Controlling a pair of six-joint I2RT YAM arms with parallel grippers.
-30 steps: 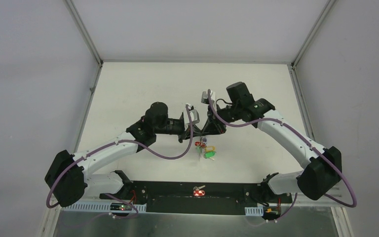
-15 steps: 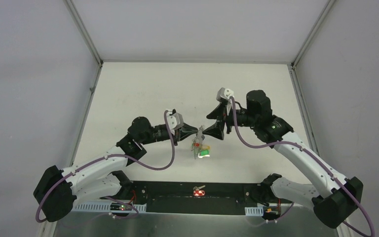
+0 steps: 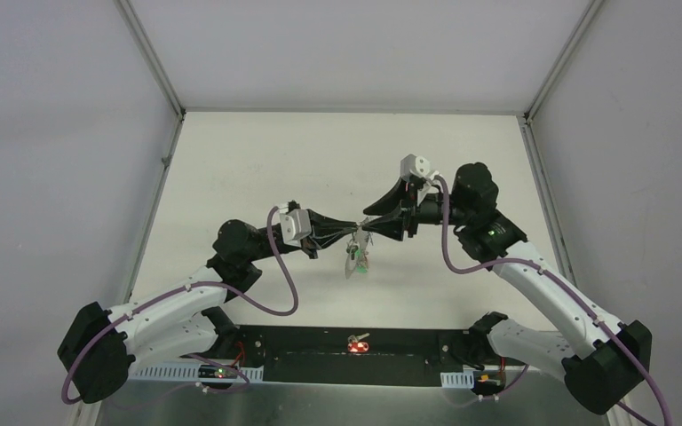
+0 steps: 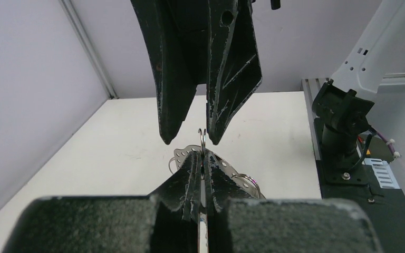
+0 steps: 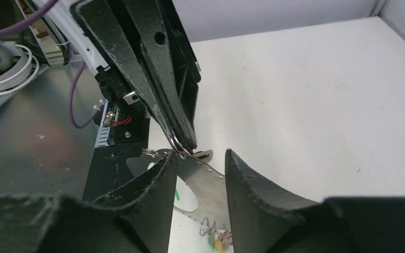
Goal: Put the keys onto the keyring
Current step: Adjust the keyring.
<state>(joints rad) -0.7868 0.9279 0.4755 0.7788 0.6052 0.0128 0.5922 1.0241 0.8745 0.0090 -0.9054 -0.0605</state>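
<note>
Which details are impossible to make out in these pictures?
- Key count: the keys are too small from the top, cut by the bottom edge at the right wrist.
- Lower part of the keyring: hidden behind the left fingers, left wrist view.

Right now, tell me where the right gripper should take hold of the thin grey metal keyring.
Take the small arc of the keyring poking past the shut left gripper, head-on from the opposite side, jaws closing across its thin edge. The open right gripper straddles it; the rest is clamped.
</note>
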